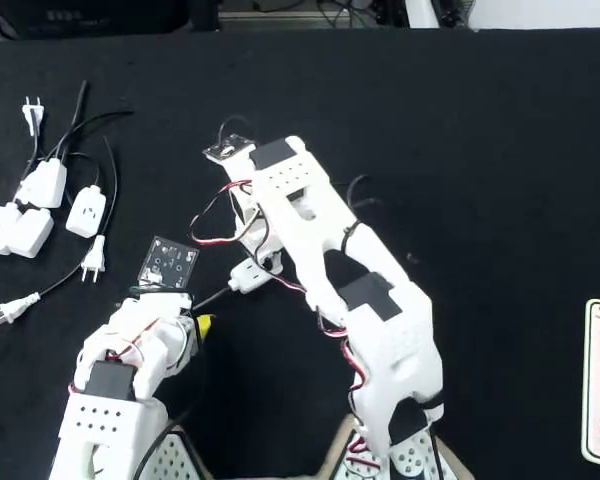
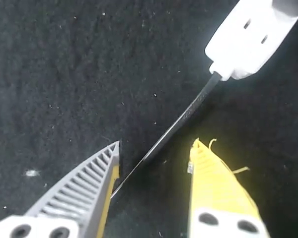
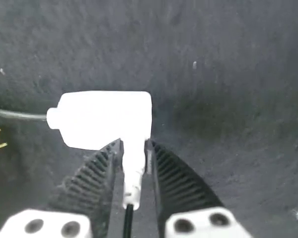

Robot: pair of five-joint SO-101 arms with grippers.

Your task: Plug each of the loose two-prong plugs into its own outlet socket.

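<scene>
While R gripper (image 3: 133, 145) pinches plug (image 3: 134, 168) at socket (image 3: 104, 119), L gripper (image 2: 155, 145) spread; 3 loose plugs (image 1: 95, 258), 4 spare sockets (image 1: 85, 212).

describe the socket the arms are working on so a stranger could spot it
On the black table, look to its middle. The white outlet socket lies alone there, a black cable leading from it toward the open left gripper, while the right gripper pinches a plug against it. The other sockets huddle at the high view's left edge.
</scene>
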